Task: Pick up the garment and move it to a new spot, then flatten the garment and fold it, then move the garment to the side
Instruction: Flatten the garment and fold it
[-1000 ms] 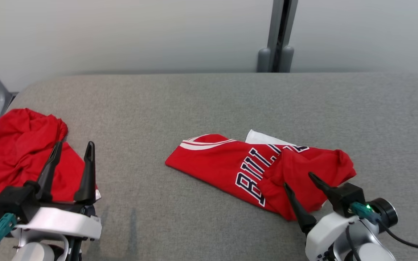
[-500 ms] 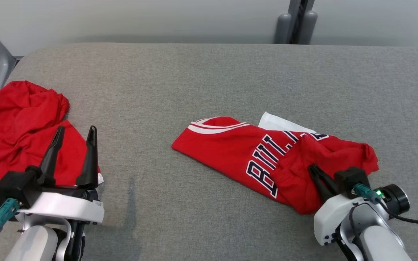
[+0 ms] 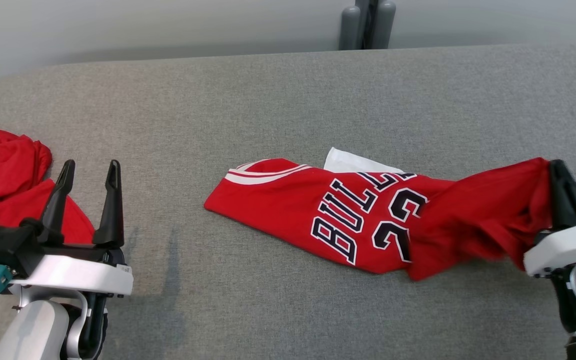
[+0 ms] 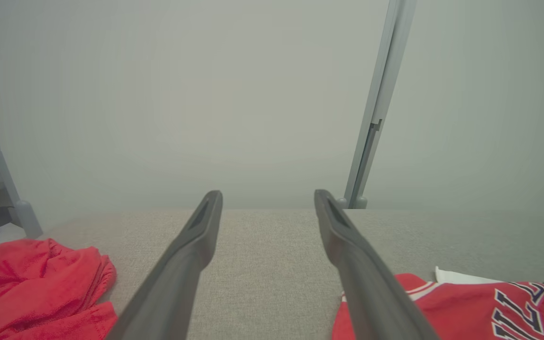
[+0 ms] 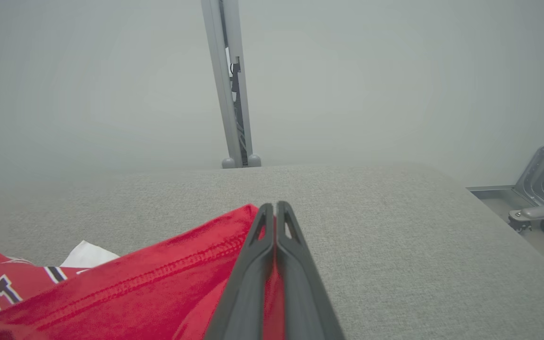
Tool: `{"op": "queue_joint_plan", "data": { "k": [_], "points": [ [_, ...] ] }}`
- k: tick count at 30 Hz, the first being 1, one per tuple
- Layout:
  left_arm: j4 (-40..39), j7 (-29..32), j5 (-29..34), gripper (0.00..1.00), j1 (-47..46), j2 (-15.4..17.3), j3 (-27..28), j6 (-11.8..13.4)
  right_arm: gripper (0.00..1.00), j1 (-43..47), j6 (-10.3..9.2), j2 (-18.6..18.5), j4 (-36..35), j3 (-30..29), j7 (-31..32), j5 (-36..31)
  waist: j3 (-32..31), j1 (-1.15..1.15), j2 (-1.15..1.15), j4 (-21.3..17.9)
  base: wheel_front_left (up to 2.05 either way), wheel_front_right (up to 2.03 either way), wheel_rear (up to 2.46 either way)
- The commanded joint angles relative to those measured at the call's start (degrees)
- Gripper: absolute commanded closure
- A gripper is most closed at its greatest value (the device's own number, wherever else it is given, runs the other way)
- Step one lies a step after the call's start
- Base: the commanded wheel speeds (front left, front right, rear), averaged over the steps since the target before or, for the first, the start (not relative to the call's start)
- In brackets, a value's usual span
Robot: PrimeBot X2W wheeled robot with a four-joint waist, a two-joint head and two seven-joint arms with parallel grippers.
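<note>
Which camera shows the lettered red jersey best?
The head view: the jersey lies there end to end, lettering readable, one end pinched by the right gripper. The right wrist view gives the stitched hem at the shut fingers; the left wrist view catches its striped end.

A red basketball jersey of smooth knit fabric lies on the grey fabric-covered surface, right of its middle, and stretches sideways. Its printed side faces up and shows navy letters outlined in white, "BULL" among them. Beside the letters are two large digits, partly under a fold. White stripes with a red line between them trim the opening at the left end, which lies flat. A white layer peeks out at the far edge. The right part is bunched and creased, reaching out to the right and rising off the surface. Its stitched hem is pinched between the closed fingers of the right gripper.
</note>
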Motion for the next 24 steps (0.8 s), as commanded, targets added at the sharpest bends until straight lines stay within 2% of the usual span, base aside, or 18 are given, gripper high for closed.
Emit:
{"op": "queue_joint_plan", "data": {
  "k": [1, 6, 13, 14, 15, 20, 24],
  "points": [
    [0.0, -0.2, 0.4, 0.00, -0.9, 0.4, 0.3, -0.3, 1.00, -0.9, -0.02, -0.1, 0.7, -1.9, -0.6, 0.6, 0.4, 0.00, 0.00, -0.3, 0.00, 0.00, 0.00],
    [0.0, -0.2, 0.5, 0.00, -1.7, 0.4, 0.4, -0.3, 1.00, -2.6, -0.02, -1.1, 6.2, -6.0, -2.4, 1.9, 1.2, 0.00, 0.00, -0.8, 0.00, 0.00, 0.00],
    [0.0, -0.3, 0.6, 0.00, -2.2, 0.5, 0.4, -0.4, 1.00, -7.9, -0.03, -4.3, 20.0, -9.7, -10.0, 2.6, 2.5, 0.00, 0.00, -1.6, 0.00, 0.00, 0.00],
    [0.1, -0.3, 0.5, 0.00, -2.4, 0.6, 0.4, -0.5, 0.72, -8.6, -0.03, -4.5, 21.7, -9.6, -10.9, 2.7, 2.6, 0.00, 0.00, -1.7, 0.00, 0.00, 0.00],
    [0.2, -0.3, 0.4, 0.00, -2.6, 0.6, 0.5, -0.4, 0.00, -9.1, -0.03, -4.6, 23.4, -9.4, -11.4, 2.6, 2.7, 0.00, 0.00, -1.8, 0.00, 0.00, 0.00],
    [0.7, -0.3, 0.4, 0.00, -2.6, 0.5, 0.4, -0.5, 0.00, -10.0, -0.02, -5.2, 28.4, -8.3, -13.9, 2.9, 2.5, 0.00, 0.00, -2.1, 0.00, 0.00, 0.00],
    [1.1, -0.3, 0.2, 0.00, -1.9, 0.1, 0.7, -0.4, 0.00, -7.5, -0.02, -5.5, 29.1, -8.5, -15.2, 3.3, 1.6, 0.00, 0.00, -2.1, 0.00, 0.00, 0.00]
  ]
}}
